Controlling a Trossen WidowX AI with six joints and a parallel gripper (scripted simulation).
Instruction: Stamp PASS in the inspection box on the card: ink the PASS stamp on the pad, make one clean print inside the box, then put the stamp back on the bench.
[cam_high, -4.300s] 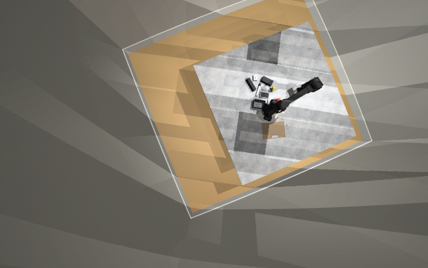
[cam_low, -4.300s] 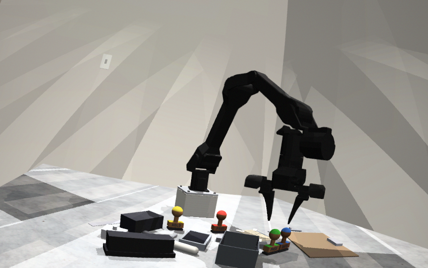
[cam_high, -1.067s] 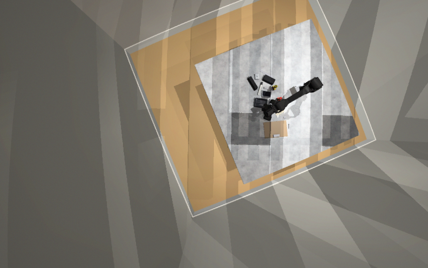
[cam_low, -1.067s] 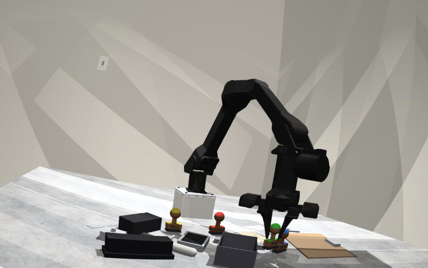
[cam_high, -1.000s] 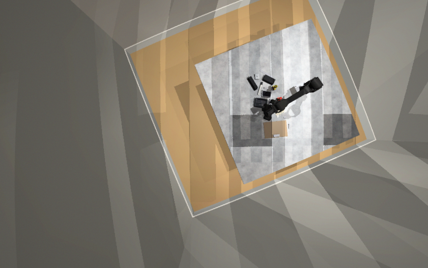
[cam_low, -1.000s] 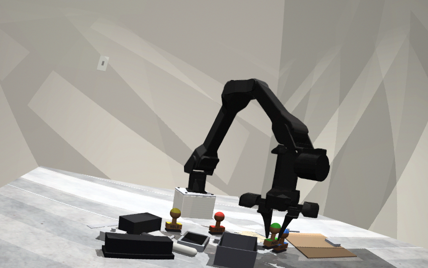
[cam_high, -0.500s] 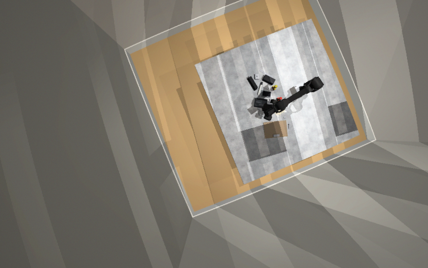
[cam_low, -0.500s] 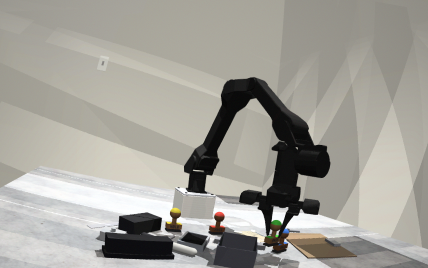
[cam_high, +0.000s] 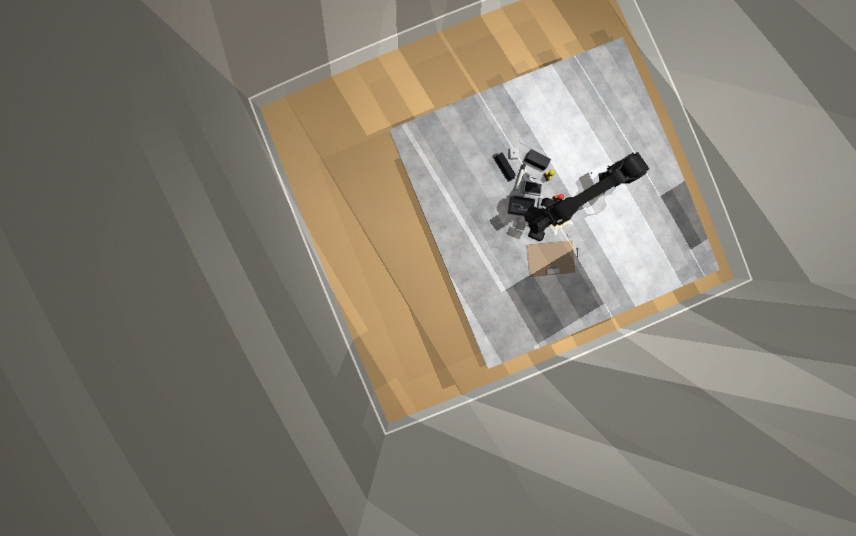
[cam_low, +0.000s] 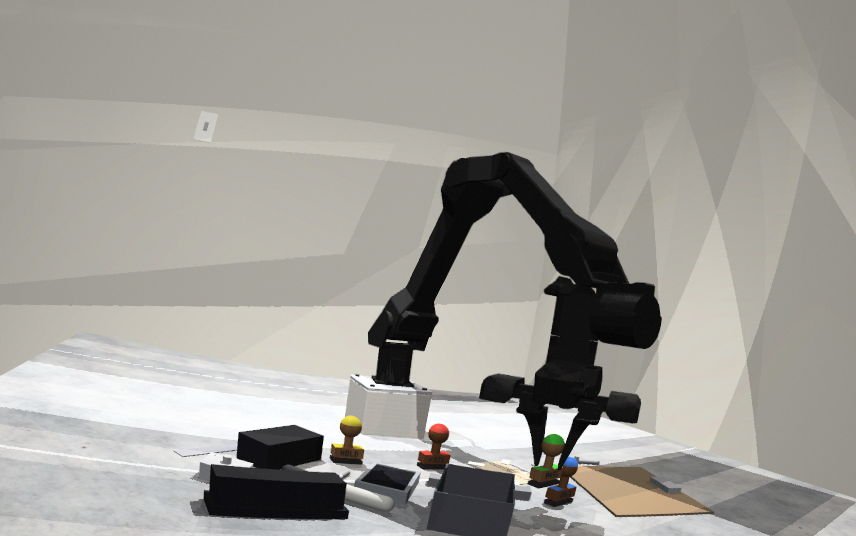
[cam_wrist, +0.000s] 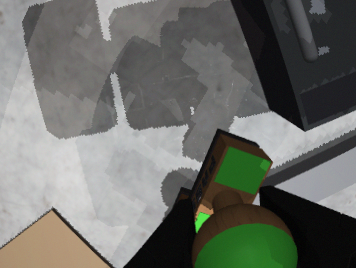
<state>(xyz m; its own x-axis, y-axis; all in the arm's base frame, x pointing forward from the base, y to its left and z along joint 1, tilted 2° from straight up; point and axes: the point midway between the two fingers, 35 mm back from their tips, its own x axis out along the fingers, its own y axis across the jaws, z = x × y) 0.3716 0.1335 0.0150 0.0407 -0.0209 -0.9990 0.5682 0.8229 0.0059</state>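
The yellow-topped stamp (cam_low: 349, 446) reads "HOLD" on the front of its wooden block. On the block of the red-topped stamp (cam_low: 434, 449) stands "FAIL", dim but legible. The green-topped stamp (cam_low: 550, 457) (cam_wrist: 235, 200) bears "PASS" on its block's front in the exterior view; in the wrist view that lettering is seen at a steep slant. Marks on the blue-topped stamp (cam_low: 564, 482) are too small to read.

Grey walls (cam_low: 284, 208); white switch plate (cam_low: 205, 126); angular light patches.
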